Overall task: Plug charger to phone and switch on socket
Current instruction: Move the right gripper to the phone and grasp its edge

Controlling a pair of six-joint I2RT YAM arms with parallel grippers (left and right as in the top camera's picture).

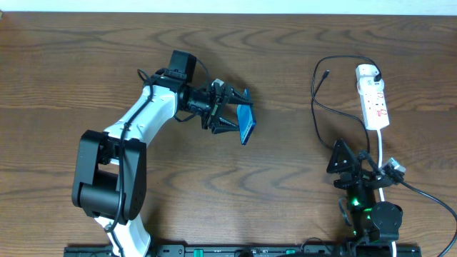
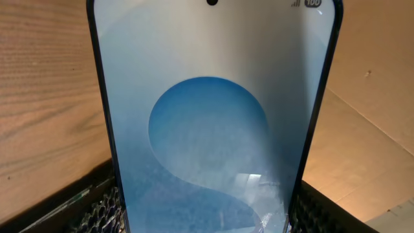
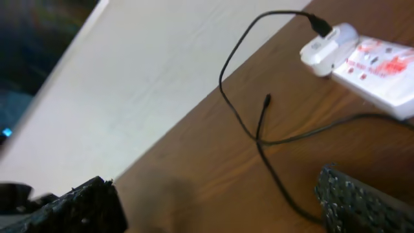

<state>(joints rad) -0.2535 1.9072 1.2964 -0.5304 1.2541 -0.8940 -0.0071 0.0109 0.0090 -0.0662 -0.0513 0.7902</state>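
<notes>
My left gripper is shut on the phone, holding it tilted above the table's middle. The phone's blue screen fills the left wrist view, with a finger on each side edge. The charger cable loops on the table at the right, its plug tip free, also seen in the right wrist view. The white socket strip lies at the far right, and shows in the right wrist view. My right gripper is open and empty, near the cable's lower stretch, below the strip.
The socket's white cord runs down toward the right arm's base. The left arm's body occupies the left front. A pale wall or floor lies beyond the table's far edge.
</notes>
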